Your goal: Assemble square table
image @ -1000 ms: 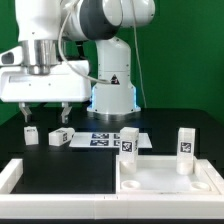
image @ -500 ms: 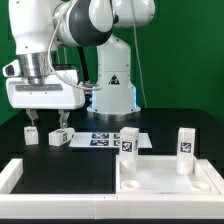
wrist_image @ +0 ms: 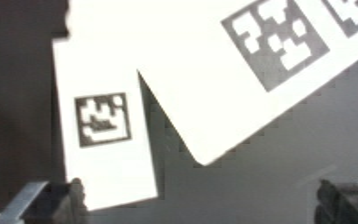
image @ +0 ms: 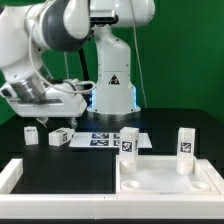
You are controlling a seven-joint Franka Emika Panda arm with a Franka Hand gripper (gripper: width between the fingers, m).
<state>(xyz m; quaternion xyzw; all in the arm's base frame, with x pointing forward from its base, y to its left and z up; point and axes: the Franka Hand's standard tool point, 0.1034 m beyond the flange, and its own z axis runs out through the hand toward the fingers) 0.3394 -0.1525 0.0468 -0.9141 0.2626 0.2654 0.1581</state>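
Note:
The large white tabletop slab (image: 165, 182) lies flat at the front of the exterior view's right. Two white tagged legs (image: 128, 141) (image: 186, 143) stand upright at its far edge. Two more legs (image: 32, 133) (image: 60, 136) lie on the black surface at the left. My gripper (image: 50, 119) hangs open just above those lying legs, holding nothing. In the wrist view a lying leg (wrist_image: 105, 120) with its tag reaches down to one fingertip (wrist_image: 55, 200). The gap of the gripper (wrist_image: 197, 200) shows the end of that leg and a corner of the marker board on the grey-looking table.
The marker board (image: 105, 139) (wrist_image: 265, 70) lies flat in the middle, just beside the lying leg. A white rail frame (image: 14, 176) edges the front left. The robot base (image: 112, 95) stands behind, before a green backdrop.
The arm has swung and tilted, so the hand now sits slanted and a little more to the exterior view's right over the lying legs. The jaws stay open. No part has moved.

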